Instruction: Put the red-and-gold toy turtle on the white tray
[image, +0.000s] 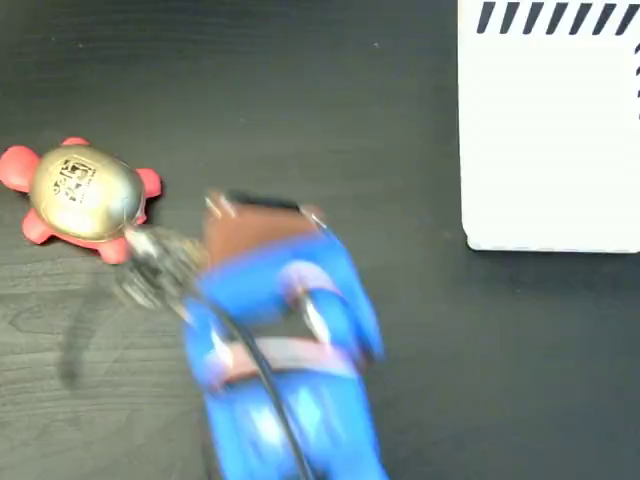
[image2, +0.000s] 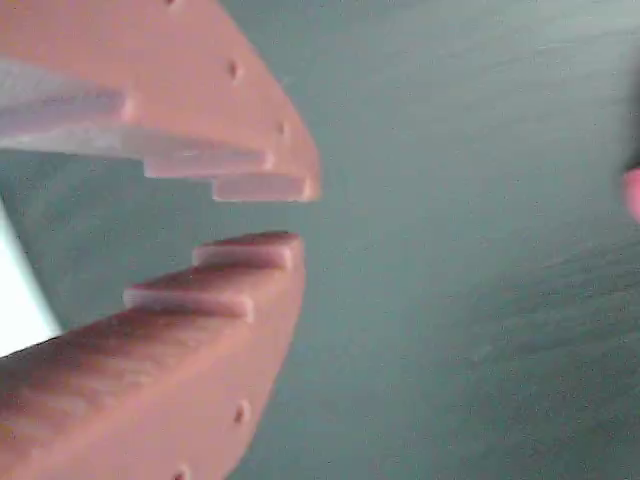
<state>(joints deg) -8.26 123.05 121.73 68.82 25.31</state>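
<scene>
- The blue arm (image: 285, 340) in the fixed view is smeared by motion blur; its outline, a black cable along it and a brown block at its upper end can be made out, little more.
- The gripper (image: 150, 265) shows in that view only as a grey, blurred patch at the arm's left tip, just beside the turtle's lower right leg; whether it touches the toy cannot be told.
- In the wrist view the gripper (image2: 258, 212) fills the left half: two orange fingers (image2: 200, 330) with stepped pale pads, tips a narrow gap apart, nothing between them (bare table shows through the gap).
- One turtle (image: 82, 196), gold shell up with a dark printed mark on it, red head and legs showing, sits on the dark table (image: 300, 90) at the far left of the fixed view, well apart from the tray.
- A pink sliver at the right edge of the wrist view is cut off and too blurred to identify.
- One white tray (image: 550, 140), upper right of the fixed view, cut off by the top and right edges; slanted black stripes run along its top. Nothing lies on its visible part.
- Count: one arm, one turtle, one tray.
</scene>
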